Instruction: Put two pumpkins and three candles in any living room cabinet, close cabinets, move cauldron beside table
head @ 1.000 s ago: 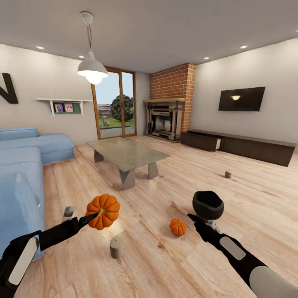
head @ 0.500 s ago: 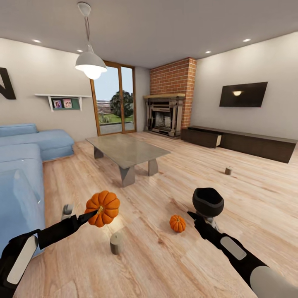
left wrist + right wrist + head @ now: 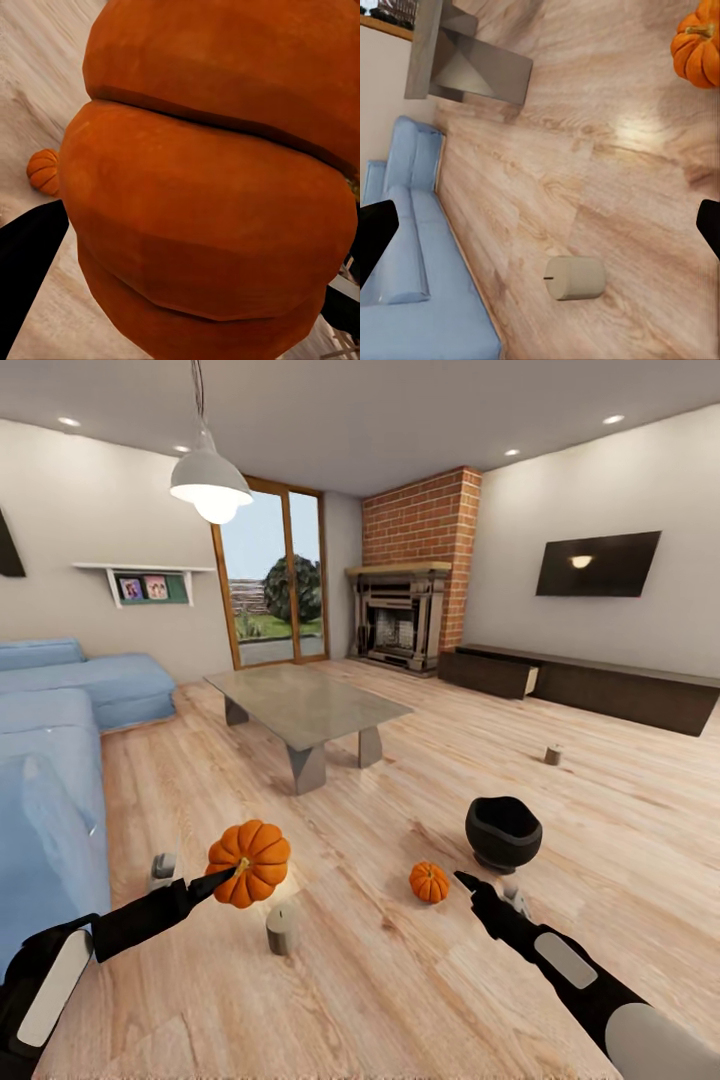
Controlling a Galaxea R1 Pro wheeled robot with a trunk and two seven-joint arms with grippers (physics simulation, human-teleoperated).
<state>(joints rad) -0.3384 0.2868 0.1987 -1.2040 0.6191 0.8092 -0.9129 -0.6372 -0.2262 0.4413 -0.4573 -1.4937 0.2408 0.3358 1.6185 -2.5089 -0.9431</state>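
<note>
The bigger pumpkin [image 3: 249,862] is clamped in the left end effector [image 3: 222,880], held above the floor [image 3: 400,980]. The cauldron [image 3: 502,832] sits on the floor just beyond the right end effector [image 3: 488,895], whose fingers are seen spread apart and empty. 1 candle [image 3: 280,929] and the small pumpkin [image 3: 429,882] lie nearby. The shallow grip could be lost in transit to the cabinet [image 3: 600,695], since the pumpkin is round.

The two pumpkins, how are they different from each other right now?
The big pumpkin is clearly larger than the small pumpkin. The big pumpkin is held off the floor by the left tool; the small pumpkin sits on the wood floor, untouched. Both are orange, ribbed and stemmed.
</note>
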